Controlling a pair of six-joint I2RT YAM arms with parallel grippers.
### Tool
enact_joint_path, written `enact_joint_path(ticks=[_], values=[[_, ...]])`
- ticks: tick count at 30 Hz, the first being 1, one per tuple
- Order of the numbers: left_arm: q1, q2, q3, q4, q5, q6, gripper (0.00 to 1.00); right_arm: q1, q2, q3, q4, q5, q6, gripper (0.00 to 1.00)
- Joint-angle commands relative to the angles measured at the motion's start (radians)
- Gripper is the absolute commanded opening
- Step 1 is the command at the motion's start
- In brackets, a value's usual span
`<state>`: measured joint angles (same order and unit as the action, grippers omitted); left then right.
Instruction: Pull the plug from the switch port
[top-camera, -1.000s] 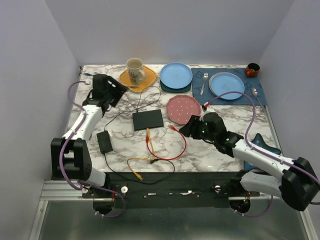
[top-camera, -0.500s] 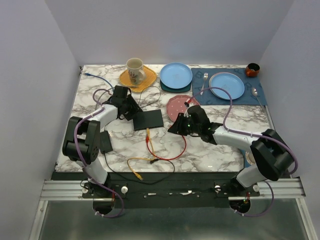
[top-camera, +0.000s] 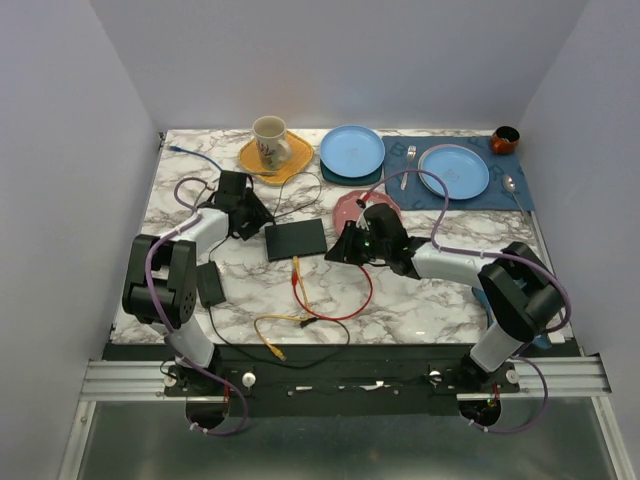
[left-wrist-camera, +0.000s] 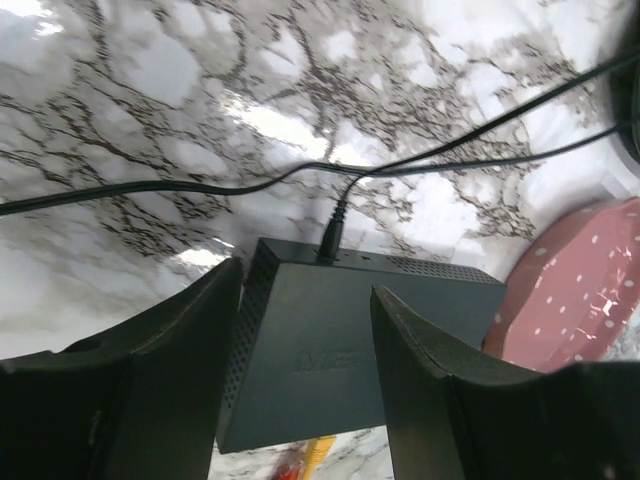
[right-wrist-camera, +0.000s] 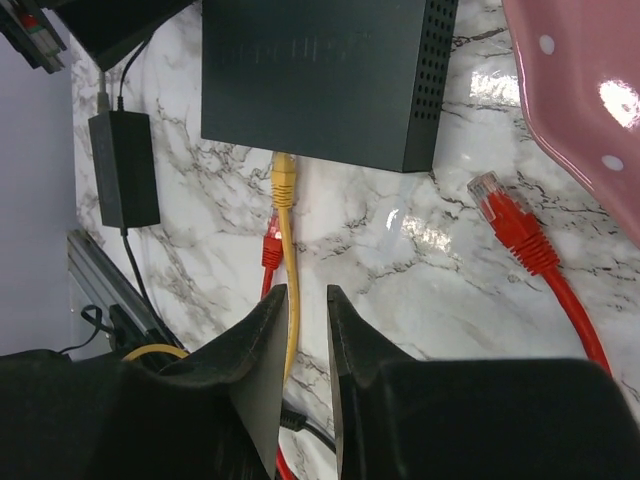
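The switch (top-camera: 296, 239) lies flat near the middle of the surface. The yellow plug (right-wrist-camera: 285, 170) sits in its near edge, and the yellow cable (right-wrist-camera: 291, 255) trails toward the surface's near edge. Your right fingers (right-wrist-camera: 262, 370) are drawn almost together to the right of that cable; they do not pinch it. A red cable (right-wrist-camera: 520, 235) lies loose just beside the yellow one. The pink dotted plate (right-wrist-camera: 590, 100) crowds the switch's right side, and the power brick (right-wrist-camera: 125, 170) sits to its left. Your left fingers (left-wrist-camera: 150, 390) stand spread over the switch's far left corner, beside a black cord (left-wrist-camera: 335, 215).

Marble table (top-camera: 400, 310) between plain lavender walls (top-camera: 340, 60).
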<state>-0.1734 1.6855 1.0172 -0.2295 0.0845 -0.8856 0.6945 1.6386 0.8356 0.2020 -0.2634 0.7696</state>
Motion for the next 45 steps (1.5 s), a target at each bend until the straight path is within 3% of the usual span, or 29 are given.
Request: enact_joint_path(ticks=[1, 7, 18, 22, 28, 34, 38, 45], values=[[0.015, 0.071, 0.026, -0.068, 0.035, 0.022, 0.63, 0.007, 0.067, 0.046, 0.008, -0.040, -0.012, 0.30], [-0.017, 0.109, -0.078, 0.027, 0.104, -0.032, 0.62, 0.013, 0.101, 0.040, 0.013, -0.060, 0.002, 0.31], [-0.072, 0.010, -0.178, 0.052, 0.109, -0.047, 0.61, 0.020, 0.032, -0.046, 0.020, -0.036, 0.005, 0.32], [-0.071, -0.041, -0.178, 0.021, 0.042, -0.032, 0.61, 0.022, 0.027, -0.050, 0.027, -0.043, 0.010, 0.48], [-0.072, -0.144, -0.138, -0.004, -0.017, -0.009, 0.62, 0.025, 0.070, -0.014, 0.057, -0.097, 0.039, 0.57], [-0.083, -0.193, -0.163, 0.044, 0.026, -0.003, 0.62, 0.042, 0.141, 0.048, 0.068, -0.126, 0.057, 0.58], [-0.130, -0.146, -0.157, 0.079, 0.119, -0.001, 0.62, 0.048, 0.214, 0.092, 0.091, -0.152, 0.082, 0.58], [-0.176, -0.076, -0.181, 0.110, 0.136, -0.010, 0.60, 0.048, 0.266, 0.096, 0.122, -0.148, 0.132, 0.57]])
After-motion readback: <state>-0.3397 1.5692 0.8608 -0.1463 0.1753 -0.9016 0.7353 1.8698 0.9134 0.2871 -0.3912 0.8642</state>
